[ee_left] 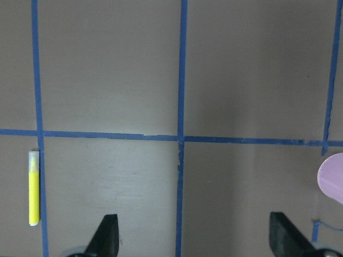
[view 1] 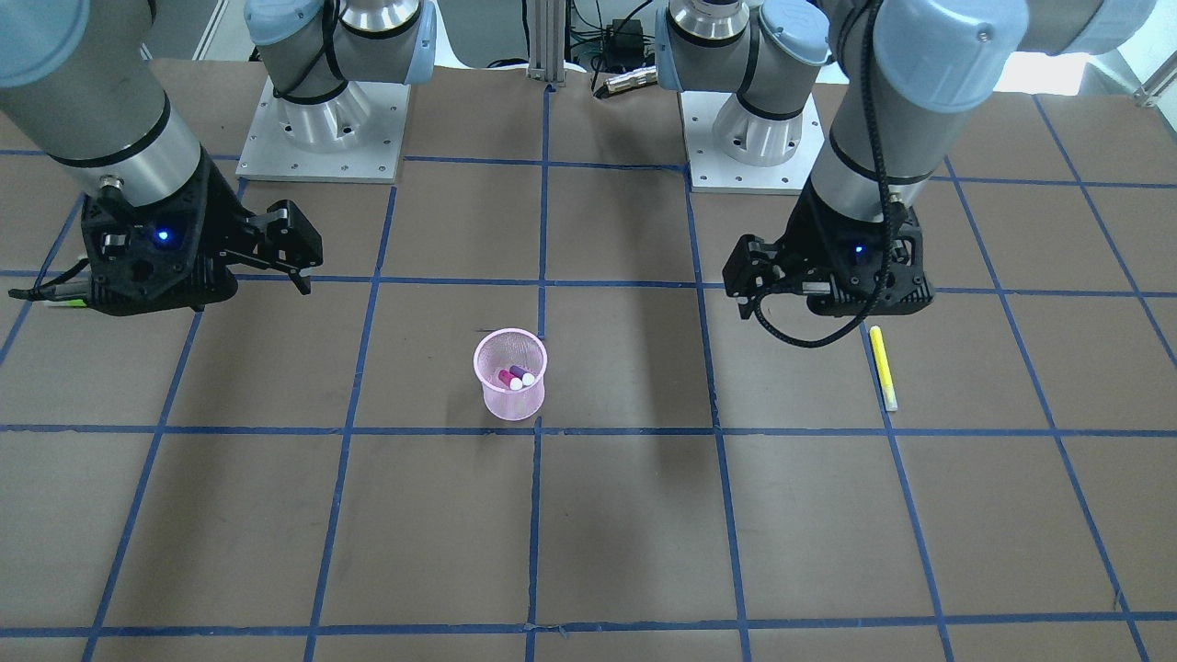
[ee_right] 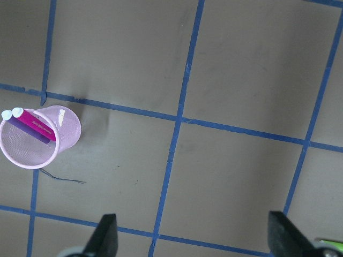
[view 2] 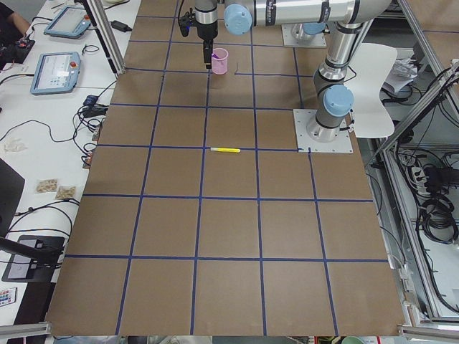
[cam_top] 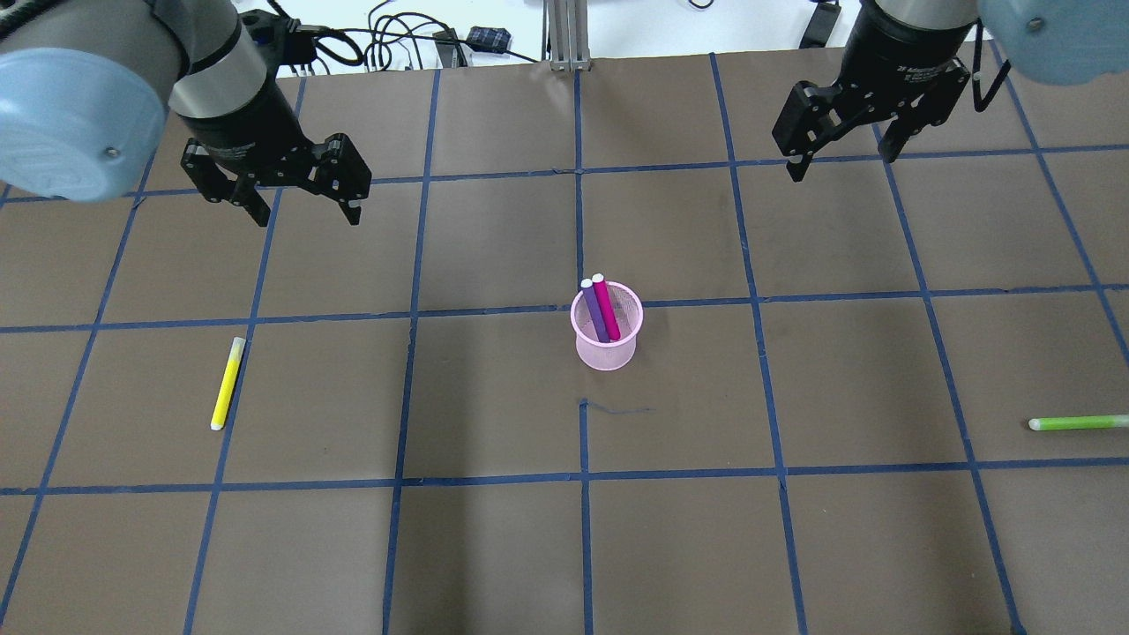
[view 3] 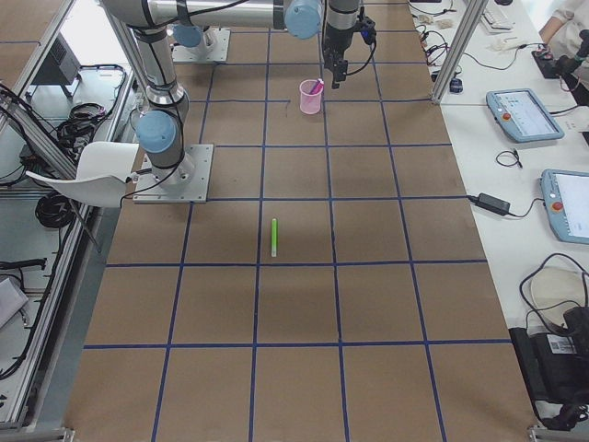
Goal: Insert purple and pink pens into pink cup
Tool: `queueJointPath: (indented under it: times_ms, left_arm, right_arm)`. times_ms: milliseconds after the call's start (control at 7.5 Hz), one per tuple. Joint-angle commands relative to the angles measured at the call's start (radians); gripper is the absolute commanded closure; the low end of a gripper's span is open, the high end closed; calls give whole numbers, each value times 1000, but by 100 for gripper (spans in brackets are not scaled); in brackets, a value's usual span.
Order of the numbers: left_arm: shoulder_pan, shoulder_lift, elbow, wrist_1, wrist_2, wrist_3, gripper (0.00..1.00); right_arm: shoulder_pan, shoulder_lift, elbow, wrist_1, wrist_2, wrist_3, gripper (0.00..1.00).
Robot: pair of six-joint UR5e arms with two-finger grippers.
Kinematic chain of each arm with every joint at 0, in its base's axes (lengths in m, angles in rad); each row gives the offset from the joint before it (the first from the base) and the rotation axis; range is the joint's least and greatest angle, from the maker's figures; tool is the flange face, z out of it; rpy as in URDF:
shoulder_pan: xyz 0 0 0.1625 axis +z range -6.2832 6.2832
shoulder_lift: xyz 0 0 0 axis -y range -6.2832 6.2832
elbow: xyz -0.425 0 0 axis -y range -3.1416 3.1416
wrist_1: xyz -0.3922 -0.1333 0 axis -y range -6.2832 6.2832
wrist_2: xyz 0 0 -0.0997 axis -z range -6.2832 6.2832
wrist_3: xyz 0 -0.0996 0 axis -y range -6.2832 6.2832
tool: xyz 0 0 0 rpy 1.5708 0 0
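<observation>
A pink mesh cup (cam_top: 607, 351) stands upright near the table's middle, also in the front view (view 1: 511, 402). A purple pen (cam_top: 594, 314) and a pink pen (cam_top: 608, 306) stand inside it, side by side, leaning on the rim. My left gripper (cam_top: 309, 212) is open and empty, raised over the table far to the cup's back left. My right gripper (cam_top: 842, 163) is open and empty, raised far to the cup's back right. The right wrist view shows the cup (ee_right: 67, 128) with both pens at its left edge.
A yellow pen (cam_top: 227, 384) lies on the table on my left side, also in the left wrist view (ee_left: 34, 187). A green pen (cam_top: 1076, 423) lies at the right edge. Blue tape lines grid the brown table.
</observation>
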Motion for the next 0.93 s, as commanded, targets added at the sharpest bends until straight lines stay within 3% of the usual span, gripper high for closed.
queueJointPath:
  times_ms: [0, 267, 800]
  left_arm:
    - [33, 71, -37, -73, 1, 78, 0]
    - [38, 105, -80, -72, 1, 84, 0]
    - [32, 108, -85, -73, 0, 81, 0]
  right_arm:
    - [-1, -78, 52, -25, 7, 6, 0]
    - [7, -46, 61, -71, -42, 12, 0]
    - [8, -37, -14, -53, -34, 73, 0]
